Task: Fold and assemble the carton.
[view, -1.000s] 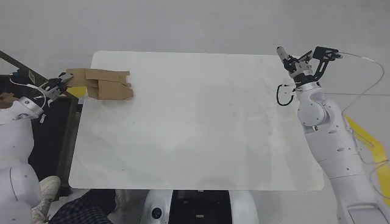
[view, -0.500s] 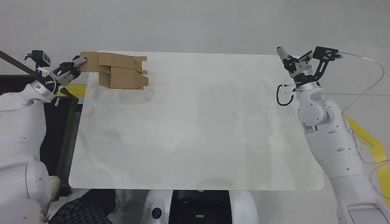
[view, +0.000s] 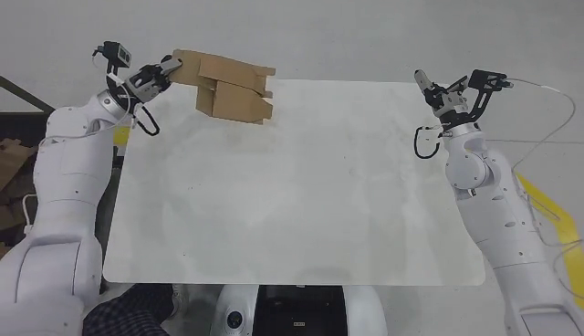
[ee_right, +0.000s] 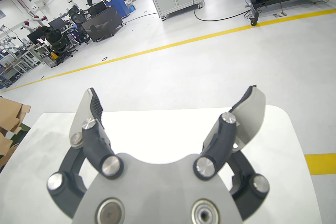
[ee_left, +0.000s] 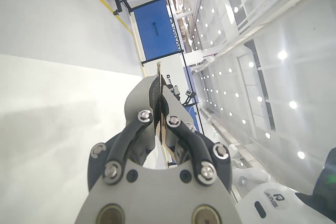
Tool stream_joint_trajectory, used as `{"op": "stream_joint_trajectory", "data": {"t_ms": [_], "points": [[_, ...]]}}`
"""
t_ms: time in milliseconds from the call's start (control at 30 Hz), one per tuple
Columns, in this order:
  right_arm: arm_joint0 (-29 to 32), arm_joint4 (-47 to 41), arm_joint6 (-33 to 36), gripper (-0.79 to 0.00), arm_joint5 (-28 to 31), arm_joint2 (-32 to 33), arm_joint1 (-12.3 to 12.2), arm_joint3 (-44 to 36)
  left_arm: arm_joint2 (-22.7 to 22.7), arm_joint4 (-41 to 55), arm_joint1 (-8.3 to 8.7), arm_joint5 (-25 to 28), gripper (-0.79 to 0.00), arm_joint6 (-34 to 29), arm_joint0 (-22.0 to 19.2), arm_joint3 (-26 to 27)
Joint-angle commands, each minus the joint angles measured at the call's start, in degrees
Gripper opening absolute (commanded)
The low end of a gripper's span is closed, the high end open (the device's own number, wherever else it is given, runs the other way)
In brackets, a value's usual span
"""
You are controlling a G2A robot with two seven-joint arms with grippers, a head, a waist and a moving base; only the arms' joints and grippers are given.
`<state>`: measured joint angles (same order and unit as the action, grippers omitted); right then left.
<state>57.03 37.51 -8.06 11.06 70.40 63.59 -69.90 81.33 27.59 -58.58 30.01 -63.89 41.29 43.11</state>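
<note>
Top view has our left gripper [view: 172, 66] pinching the flattened carton [view: 233, 85] above the far-left corner of the table [view: 301, 199] (right gripper [ee_right: 170, 96] gapes, unladen), so we'd best lower it centrally, flat.

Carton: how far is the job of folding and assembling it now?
Done: the left hand is shut on one edge of the carton. In hand: the carton is held at the far left corner of the table. Left: it looks flat, no box shape yet, and the open right hand is far from it.
</note>
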Motion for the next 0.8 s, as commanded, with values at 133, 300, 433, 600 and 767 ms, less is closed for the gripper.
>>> {"op": "stream_joint_trajectory", "data": {"t_ms": [133, 300, 433, 600, 767], "points": [[0.00, 0.00, 0.00, 0.000, 0.00, 0.00, 0.00, 0.00, -5.10, 0.48, -1.64, -2.93, -0.785, 3.00, 1.72, 8.92], [0.00, 0.00, 0.00, 0.000, 0.00, 0.00, 0.00, 0.00, -9.56, 0.19, -2.90, -5.30, -0.785, 5.69, 3.54, 15.48], [0.00, 0.00, 0.00, 0.000, 0.00, 0.00, 0.00, 0.00, -13.05, 0.30, -3.85, -6.94, -0.785, 6.40, 4.44, 18.84], [0.00, 0.00, 0.00, 0.000, 0.00, 0.00, 0.00, 0.00, -16.76, -0.87, -4.73, -7.07, -0.785, 5.76, 5.34, 22.50], [0.00, 0.00, 0.00, 0.000, 0.00, 0.00, 0.00, 0.00, -18.50, -0.64, -5.11, -7.20, -0.785, 3.90, 6.27, 25.33]]}}
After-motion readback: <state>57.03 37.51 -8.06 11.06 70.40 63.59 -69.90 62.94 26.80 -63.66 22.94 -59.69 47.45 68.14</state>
